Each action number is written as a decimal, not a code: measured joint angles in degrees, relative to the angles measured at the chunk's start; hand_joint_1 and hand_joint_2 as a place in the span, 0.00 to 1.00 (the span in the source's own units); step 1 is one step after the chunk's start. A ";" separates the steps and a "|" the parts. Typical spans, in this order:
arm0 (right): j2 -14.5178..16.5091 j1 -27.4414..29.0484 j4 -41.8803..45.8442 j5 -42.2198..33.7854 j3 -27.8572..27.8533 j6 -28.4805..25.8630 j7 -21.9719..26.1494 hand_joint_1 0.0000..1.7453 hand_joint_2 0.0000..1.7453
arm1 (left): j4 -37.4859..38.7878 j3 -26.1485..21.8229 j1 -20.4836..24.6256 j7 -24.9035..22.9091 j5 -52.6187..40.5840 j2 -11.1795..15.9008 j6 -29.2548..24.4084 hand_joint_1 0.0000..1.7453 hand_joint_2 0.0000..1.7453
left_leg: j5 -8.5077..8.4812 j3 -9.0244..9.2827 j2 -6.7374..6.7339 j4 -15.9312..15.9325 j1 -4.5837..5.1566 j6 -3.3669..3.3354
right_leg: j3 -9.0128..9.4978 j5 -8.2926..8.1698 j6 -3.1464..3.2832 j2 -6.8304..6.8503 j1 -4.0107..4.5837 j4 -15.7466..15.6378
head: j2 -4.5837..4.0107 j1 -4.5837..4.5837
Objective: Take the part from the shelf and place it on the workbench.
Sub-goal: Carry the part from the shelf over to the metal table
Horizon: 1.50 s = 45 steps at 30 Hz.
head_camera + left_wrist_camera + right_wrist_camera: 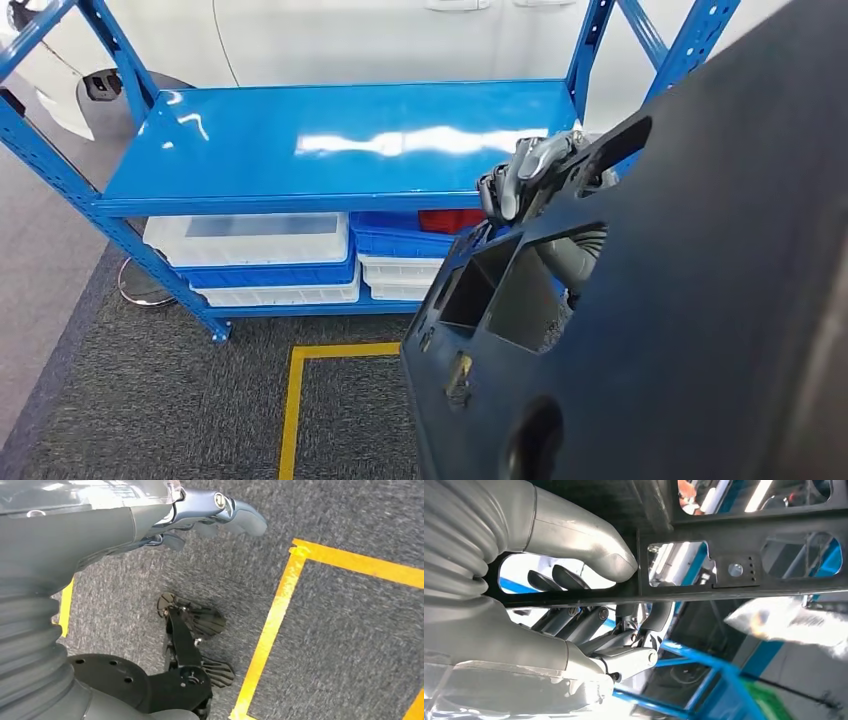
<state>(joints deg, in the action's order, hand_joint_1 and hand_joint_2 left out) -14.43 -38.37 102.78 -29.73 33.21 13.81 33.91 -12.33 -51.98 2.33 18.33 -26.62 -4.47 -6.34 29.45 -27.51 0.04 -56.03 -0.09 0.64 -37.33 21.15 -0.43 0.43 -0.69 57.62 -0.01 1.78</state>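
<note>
Black plastic part (690, 300) is gripped by the right hand (525, 175), lifted just in front of the blue shelf (340, 140), its top board bare. Left hand (210, 515) hangs over grey carpet (350, 630), fingers loosely apart, holding nothing.

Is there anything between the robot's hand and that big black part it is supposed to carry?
No. The right hand already grips the black part by its frame, thumb on one side and fingers on the other. The workbench cannot be seen, so that path cannot be judged.

grey carpet (150, 400), yellow floor tape (292, 400)
</note>
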 joint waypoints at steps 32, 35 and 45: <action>1.34 14.60 6.76 19.23 1.02 3.10 5.98 1.00 1.00 | -0.02 -1.10 0.86 4.42 -2.03 0.70 -0.10 0.00 1.00 | -2.24 -3.06 1.63 -1.07 -1.20 0.24 | 1.93 2.86 -0.61 -4.64 -0.21 0.67 | 0.01 0.10; 1.14 15.85 7.04 18.62 0.46 3.60 6.02 1.00 1.00 | -0.02 -1.22 0.75 4.70 -2.62 0.60 -2.35 0.00 1.00 | -2.93 -3.39 -0.07 -0.57 -1.15 -0.89 | -1.27 7.47 -1.10 -2.05 -0.16 7.76 | -0.01 -0.36; 1.27 25.08 11.57 23.39 -2.54 4.44 6.04 1.00 1.00 | 0.00 -1.41 0.54 5.46 -3.37 -0.03 -2.69 0.00 1.00 | -2.46 -3.93 -4.65 -1.70 -0.03 0.21 | 4.11 5.50 0.49 2.79 0.62 1.11 | 0.00 -0.61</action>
<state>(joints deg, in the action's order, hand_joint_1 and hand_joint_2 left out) -13.16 -13.29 114.35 -6.35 30.67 18.25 39.95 -12.33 -53.39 2.87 23.80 -29.98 -4.50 -9.04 26.99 -31.43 -4.62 -57.72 -0.12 0.85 -33.21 26.65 0.06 3.22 -0.07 58.73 -0.01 1.17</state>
